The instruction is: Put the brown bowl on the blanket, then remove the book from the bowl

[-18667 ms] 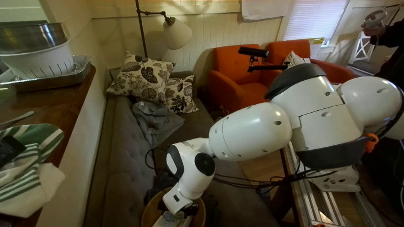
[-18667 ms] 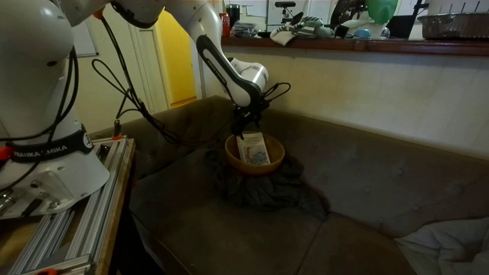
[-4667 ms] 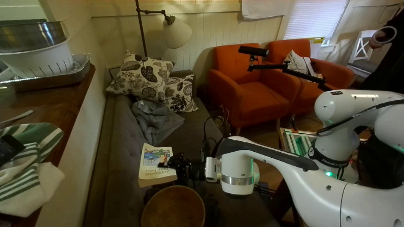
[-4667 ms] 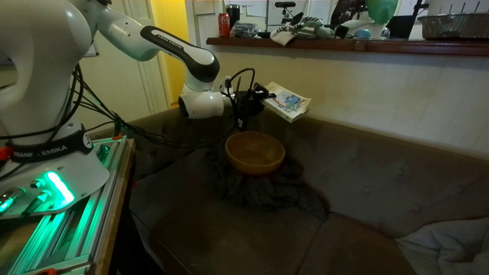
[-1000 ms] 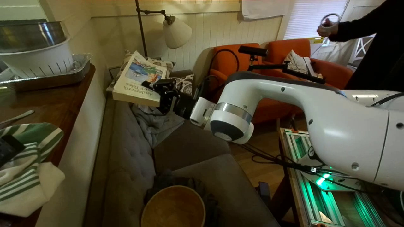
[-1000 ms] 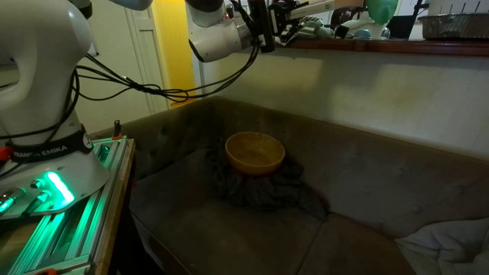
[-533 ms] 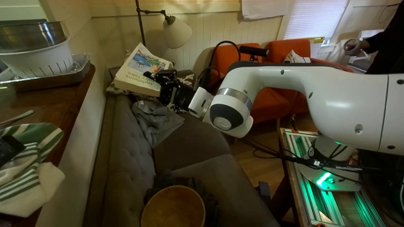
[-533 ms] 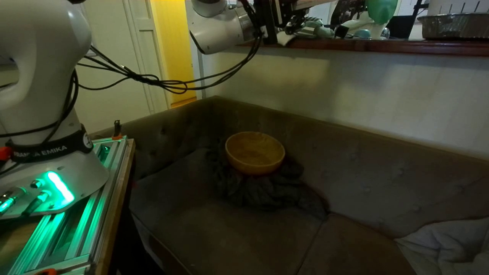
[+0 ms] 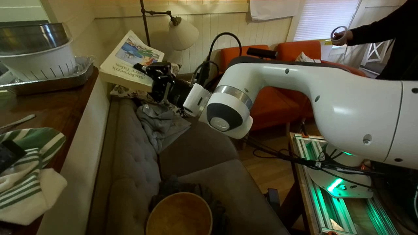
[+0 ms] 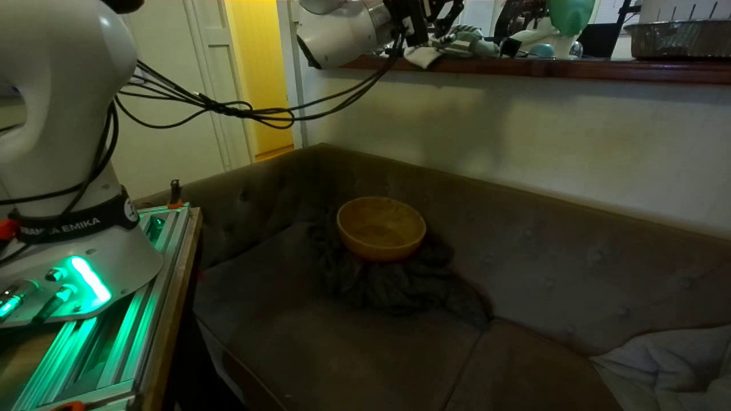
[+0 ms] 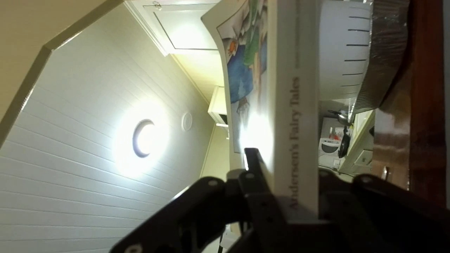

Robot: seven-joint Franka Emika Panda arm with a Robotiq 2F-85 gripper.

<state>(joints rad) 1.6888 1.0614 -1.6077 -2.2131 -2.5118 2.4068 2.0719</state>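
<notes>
Panelled room, wooden counter (image 9: 49, 107) at far left. Next, one paperback book (image 9: 130, 62), "Andersen's Fairy Tales", held aloft, tilted. Gripper (image 11: 288, 168), jaws parted only by the book's thickness, clasping it firmly, by the look of it. Further right, well below: brown bowl (image 9: 179, 213), upright, nothing visible inside, resting on dark crumpled blanket (image 10: 394, 288). Status, as judged: bowl placed, book removed; remaining, setting it down and letting go

Here you've got one Andersen's Fairy Tales paperback (image 9: 128, 60), one brown wooden bowl (image 10: 381, 228), one dark blanket (image 10: 394, 285), and look at this, two orange armchairs (image 9: 272, 106)! Also for you: one pale-shaded lamp (image 9: 183, 35), one tufted couch (image 9: 135, 166), one slotted white colander (image 9: 42, 63), and one foil pan (image 9: 58, 83).
</notes>
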